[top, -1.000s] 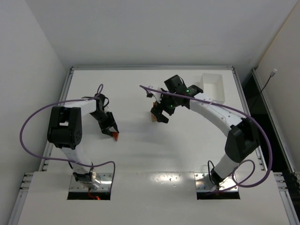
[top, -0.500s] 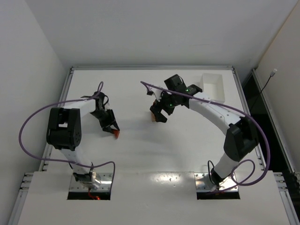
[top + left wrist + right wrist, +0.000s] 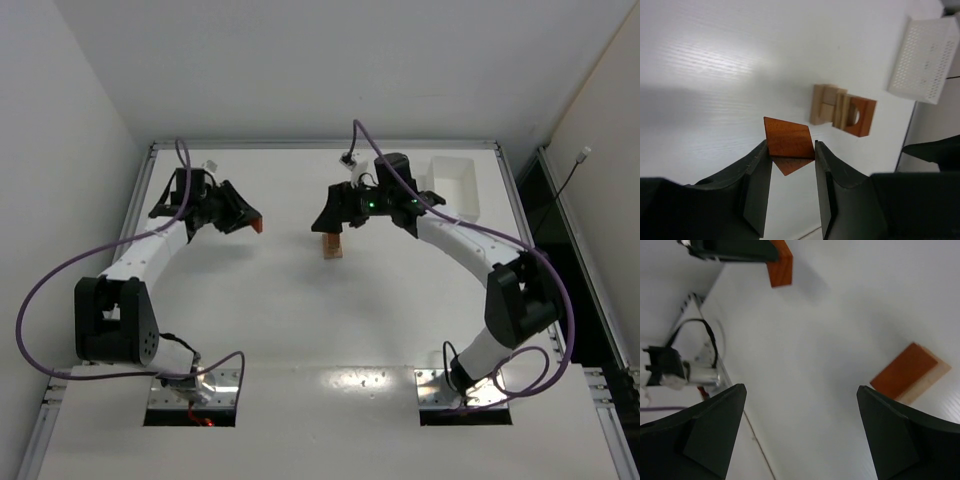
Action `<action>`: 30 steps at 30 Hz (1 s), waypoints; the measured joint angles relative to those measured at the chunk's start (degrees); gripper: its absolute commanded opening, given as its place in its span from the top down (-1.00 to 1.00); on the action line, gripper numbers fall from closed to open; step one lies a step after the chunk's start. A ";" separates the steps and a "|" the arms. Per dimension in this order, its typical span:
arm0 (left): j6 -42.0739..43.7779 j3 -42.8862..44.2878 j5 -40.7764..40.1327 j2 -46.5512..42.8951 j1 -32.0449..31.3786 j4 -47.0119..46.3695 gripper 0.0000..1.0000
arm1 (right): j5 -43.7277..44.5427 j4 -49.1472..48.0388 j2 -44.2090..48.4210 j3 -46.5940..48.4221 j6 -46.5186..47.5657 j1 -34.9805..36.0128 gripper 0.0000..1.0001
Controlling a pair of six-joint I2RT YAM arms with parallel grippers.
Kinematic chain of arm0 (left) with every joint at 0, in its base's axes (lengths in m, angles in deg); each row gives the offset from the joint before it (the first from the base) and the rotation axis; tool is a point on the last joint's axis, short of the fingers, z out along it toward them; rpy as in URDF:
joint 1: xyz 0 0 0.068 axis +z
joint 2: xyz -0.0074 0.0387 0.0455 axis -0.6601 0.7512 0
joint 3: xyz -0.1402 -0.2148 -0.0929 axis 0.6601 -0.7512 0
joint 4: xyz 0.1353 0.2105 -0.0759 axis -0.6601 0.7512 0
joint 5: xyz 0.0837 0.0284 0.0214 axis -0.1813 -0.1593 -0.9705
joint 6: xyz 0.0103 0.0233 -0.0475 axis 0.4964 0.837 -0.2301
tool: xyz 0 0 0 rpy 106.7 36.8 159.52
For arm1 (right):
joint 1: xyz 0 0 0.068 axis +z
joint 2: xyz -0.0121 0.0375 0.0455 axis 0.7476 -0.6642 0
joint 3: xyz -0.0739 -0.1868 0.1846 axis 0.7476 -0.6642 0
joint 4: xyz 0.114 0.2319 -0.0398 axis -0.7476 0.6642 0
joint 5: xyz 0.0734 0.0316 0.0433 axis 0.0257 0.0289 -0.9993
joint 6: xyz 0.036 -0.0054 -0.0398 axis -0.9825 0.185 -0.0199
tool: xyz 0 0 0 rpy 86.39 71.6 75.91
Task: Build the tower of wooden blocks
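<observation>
left gripper [image 3: 243, 216] toward far-left corner of white table [image 3: 300, 310], reddish-brown wooden wedge [image 3: 258, 225] at its tips; small tan-and-brown wood block stack [image 3: 331, 246] mid-table.

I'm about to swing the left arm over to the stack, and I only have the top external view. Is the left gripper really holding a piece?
Observer: Yes. The left wrist view shows the left gripper shut on a reddish-brown wedge, which is pinched between both fingers.
Operator: What is the stack made of?
Observer: The tower is pale tan blocks with a reddish-brown arch piece against them, and the arch's round cut-out is showing.
Operator: Is the right gripper carrying anything?
Observer: No. In the right wrist view the right gripper has its jaws wide apart with nothing between them.
</observation>
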 measured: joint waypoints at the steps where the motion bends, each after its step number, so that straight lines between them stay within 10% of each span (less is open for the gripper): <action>1: -1.55 0.00 0.68 -0.02 0.00 -1.40 1.00 | -0.22 -2.43 0.00 -0.02 -2.12 0.11 -0.81; 15: -21.64 -0.85 18.23 -0.02 1.07 -17.07 1.00 | -3.45 -19.23 -2.08 5.75 -13.11 0.90 -0.62; 30: -24.83 1.70 21.44 -0.52 -1.60 -19.21 1.00 | -0.59 -18.34 -3.10 5.70 -7.98 3.61 -0.57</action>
